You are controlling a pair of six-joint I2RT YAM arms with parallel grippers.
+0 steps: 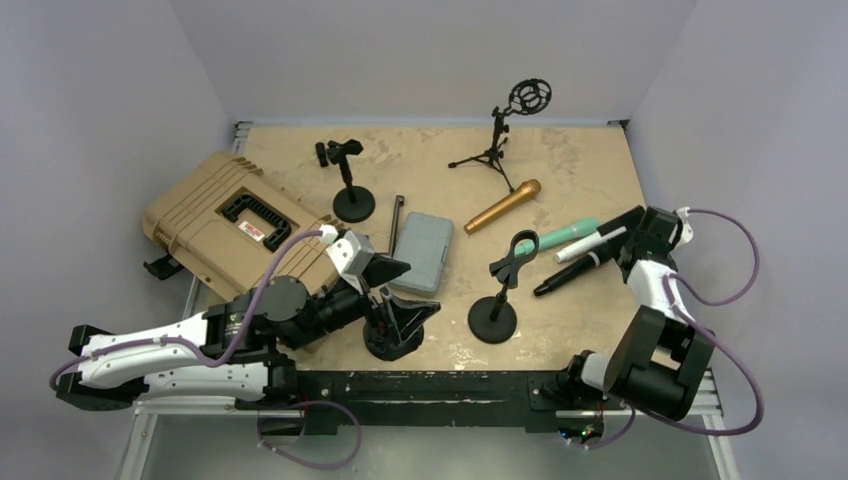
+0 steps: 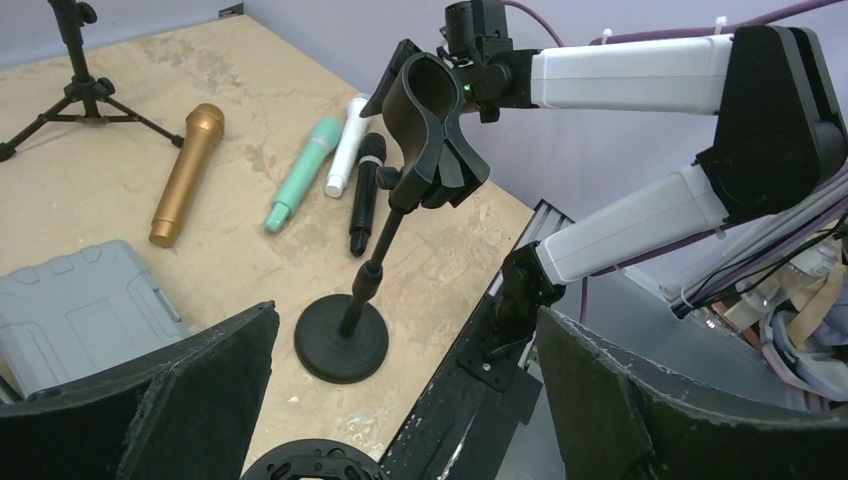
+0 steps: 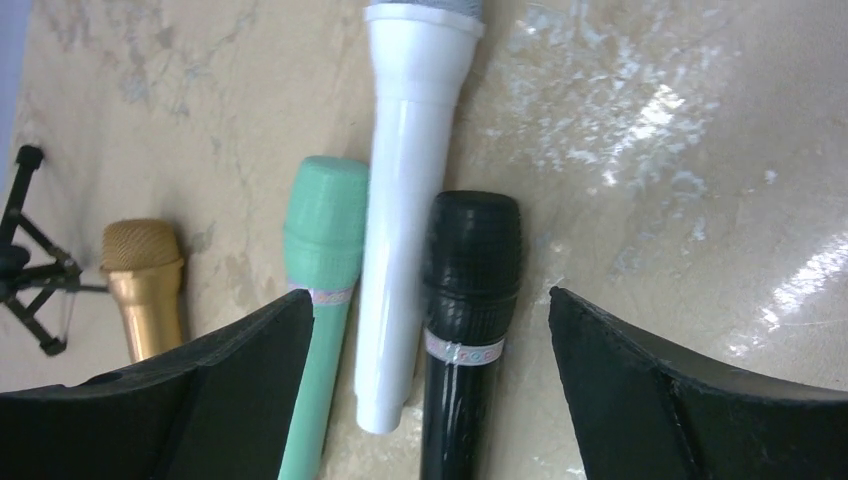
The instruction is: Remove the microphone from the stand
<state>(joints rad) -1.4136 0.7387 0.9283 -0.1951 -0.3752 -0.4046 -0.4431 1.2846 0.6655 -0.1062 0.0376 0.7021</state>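
1. Hanging over the right side of the desk (image 1: pixel 590 170), my right tool (image 3: pixel 427 300) is spread wide and grips nothing. Its pads (image 3: pixel 200 380) sit well apart, with only air between them.
2. Below that gap three microphones lie flat, side by side: the green microphone (image 3: pixel 322 230), the white microphone (image 3: pixel 410 200) and the black microphone (image 3: pixel 470 250), which lies nearest the near edge. The white one touches both neighbours.
3. Their heads point right, toward my right arm. Their handles run left and slightly near, toward the stand (image 2: pixel 372 270).
4. The stand is upright between my two arms, just left of the handles, and its clip (image 1: pixel 518 248) is empty. I judge the microphone to be out of the stand and resting on the desk. I cannot tell which of the ones lying there it is.
5. What matters for the next move is that my pads are set across the long axes. The gap takes in all three bodies, so a straight drop would not single one out.
6. My left tool (image 2: pixel 405 320) is wide open and empty too. It hovers left of the stand, which stands between it and the microphones, so my right arm is clearly nearer.
7. The gold microphone (image 3: pixel 145 270) lies apart, farther left.
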